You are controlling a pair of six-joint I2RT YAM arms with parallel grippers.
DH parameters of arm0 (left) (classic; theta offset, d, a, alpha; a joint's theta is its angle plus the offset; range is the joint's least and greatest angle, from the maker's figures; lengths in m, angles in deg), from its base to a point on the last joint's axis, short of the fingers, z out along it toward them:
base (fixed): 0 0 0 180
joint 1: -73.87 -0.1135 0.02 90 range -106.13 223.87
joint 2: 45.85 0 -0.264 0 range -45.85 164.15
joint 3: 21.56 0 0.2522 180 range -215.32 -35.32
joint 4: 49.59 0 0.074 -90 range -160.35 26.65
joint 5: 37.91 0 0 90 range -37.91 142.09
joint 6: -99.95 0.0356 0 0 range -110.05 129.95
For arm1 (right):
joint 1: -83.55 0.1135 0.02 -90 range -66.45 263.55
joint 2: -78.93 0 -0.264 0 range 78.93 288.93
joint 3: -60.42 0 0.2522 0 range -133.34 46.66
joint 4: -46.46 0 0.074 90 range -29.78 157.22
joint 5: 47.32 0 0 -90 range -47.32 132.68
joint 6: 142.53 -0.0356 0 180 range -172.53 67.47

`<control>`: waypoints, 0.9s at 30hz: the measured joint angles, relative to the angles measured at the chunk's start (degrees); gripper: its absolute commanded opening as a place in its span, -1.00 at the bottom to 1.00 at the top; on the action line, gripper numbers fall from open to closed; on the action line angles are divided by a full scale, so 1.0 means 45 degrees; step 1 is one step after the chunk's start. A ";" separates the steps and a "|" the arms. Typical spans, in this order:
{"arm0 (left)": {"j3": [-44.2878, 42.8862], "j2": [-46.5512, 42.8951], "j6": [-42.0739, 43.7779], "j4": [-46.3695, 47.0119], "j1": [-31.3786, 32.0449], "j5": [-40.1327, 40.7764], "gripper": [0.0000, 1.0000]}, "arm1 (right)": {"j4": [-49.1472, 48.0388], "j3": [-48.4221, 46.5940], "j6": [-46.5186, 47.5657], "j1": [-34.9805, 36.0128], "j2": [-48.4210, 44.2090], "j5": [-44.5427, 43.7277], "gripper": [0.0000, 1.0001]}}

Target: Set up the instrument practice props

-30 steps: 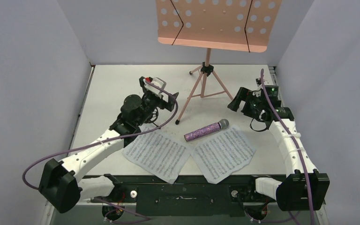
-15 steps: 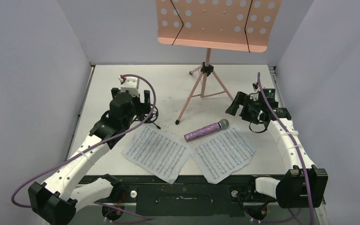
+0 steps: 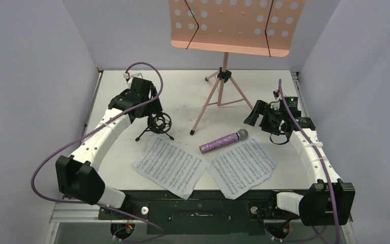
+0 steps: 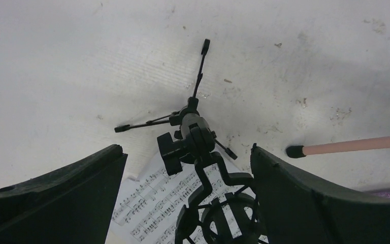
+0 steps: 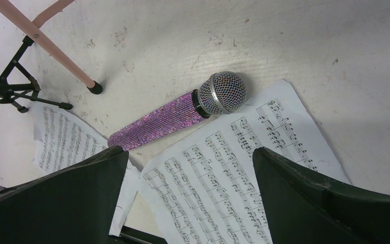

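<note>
L gripper (image 4: 185, 151) is hanging wide open, holding nothing, directly over the small black shock-mount tripod (image 4: 190, 127), which is standing on the white table (image 3: 117, 91) just beyond the left page. R gripper (image 5: 188, 152) is hovering fully open, empty, over the purple glitter microphone w/ silver mesh head (image 5: 183, 114), lying at the far edges of two white sheet-music pages (image 5: 244, 168). The pages are showing printed staves, no legible words. Pink perforated music stand (image 3: 231, 25) is standing far centre.

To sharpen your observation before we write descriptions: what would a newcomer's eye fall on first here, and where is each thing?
The tall pink perforated music stand dominates the far middle of the table. In front of it a purple glitter microphone lies at the far edges of two white sheet-music pages spread near the front. To the left a small black shock-mount tripod stands, the left fingers open over it.
</note>
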 measured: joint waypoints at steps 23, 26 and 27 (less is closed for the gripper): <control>-0.1642 0.2492 -0.3055 -0.1360 -0.0321 -0.1054 -0.23 | 0.0000 0.0000 0.0000 0.0000 0.0000 0.0044 0.88; -0.1787 0.2667 -0.3337 -0.1234 -0.0325 -0.1127 -0.25 | 0.0000 0.0000 0.0000 0.0000 0.0000 0.0087 0.87; -0.1841 0.2725 -0.3419 -0.1205 -0.0325 -0.1151 -0.25 | 0.0000 0.0000 0.0000 0.0000 0.0000 0.0097 0.88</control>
